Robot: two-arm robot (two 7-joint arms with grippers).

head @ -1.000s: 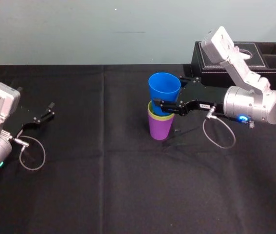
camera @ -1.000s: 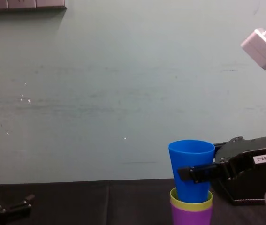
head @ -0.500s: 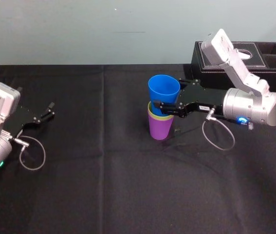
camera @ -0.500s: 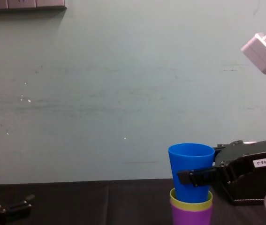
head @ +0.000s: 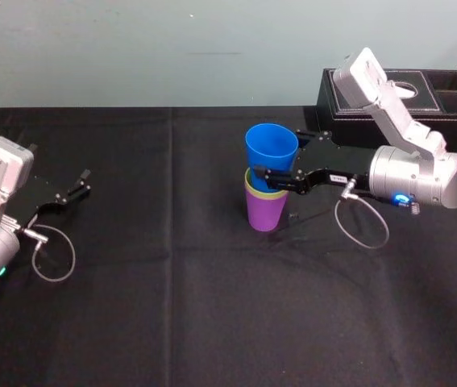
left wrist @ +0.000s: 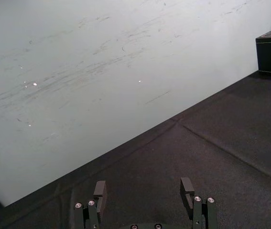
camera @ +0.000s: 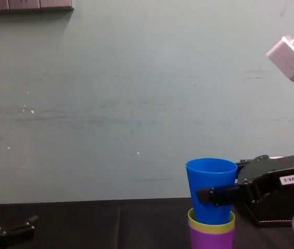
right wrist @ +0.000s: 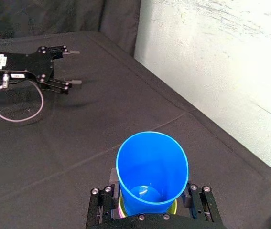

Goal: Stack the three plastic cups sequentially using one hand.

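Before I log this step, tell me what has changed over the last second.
The right gripper lowered the blue cup a little deeper into the yellow-green cup, then stopped moving; it stays shut on the blue cup. The yellow-green cup still sits nested in the purple cup, which has not moved. The left gripper stays parked and open, far to the left.

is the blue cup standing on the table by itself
No, the blue cup sits nested in the yellow-green cup, which sits in the purple cup.
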